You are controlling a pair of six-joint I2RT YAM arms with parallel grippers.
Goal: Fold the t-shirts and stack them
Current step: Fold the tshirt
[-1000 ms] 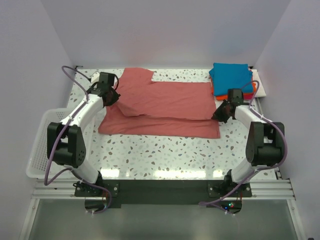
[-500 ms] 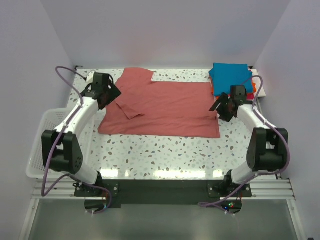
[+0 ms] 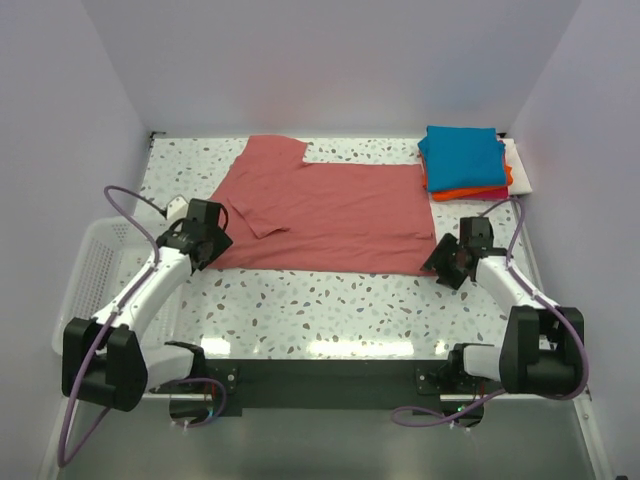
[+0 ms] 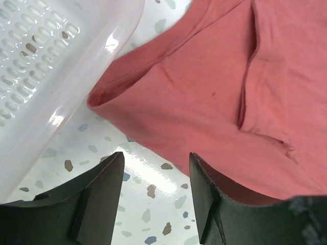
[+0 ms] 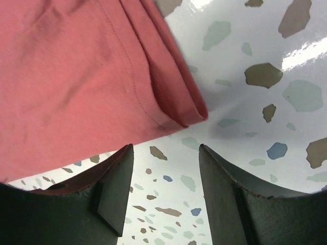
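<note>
The large dusty-red t-shirt (image 3: pixel 330 210) lies flat across the middle of the table, one sleeve tucked over its left part. My left gripper (image 3: pixel 214 250) (image 4: pixel 156 159) hovers open just off the shirt's near left corner (image 4: pixel 102 97), with only tabletop between its fingers. By the near right corner (image 5: pixel 196 113), my right gripper (image 3: pixel 446 266) (image 5: pixel 166 149) also stands open and holds nothing. At the back right sits a folded stack with the teal-blue t-shirt (image 3: pixel 462 153) on top and the orange one (image 3: pixel 470 192) showing under it.
A white plastic mesh basket (image 3: pixel 82 290) (image 4: pixel 46 56) hangs off the table's left edge, close to my left gripper. A white board (image 3: pixel 520 170) lies under the folded stack. Walls close in the back and both sides.
Both grippers have opened and let go of the red shirt, then drawn back toward me to its near corners. The shirt has settled flat.
</note>
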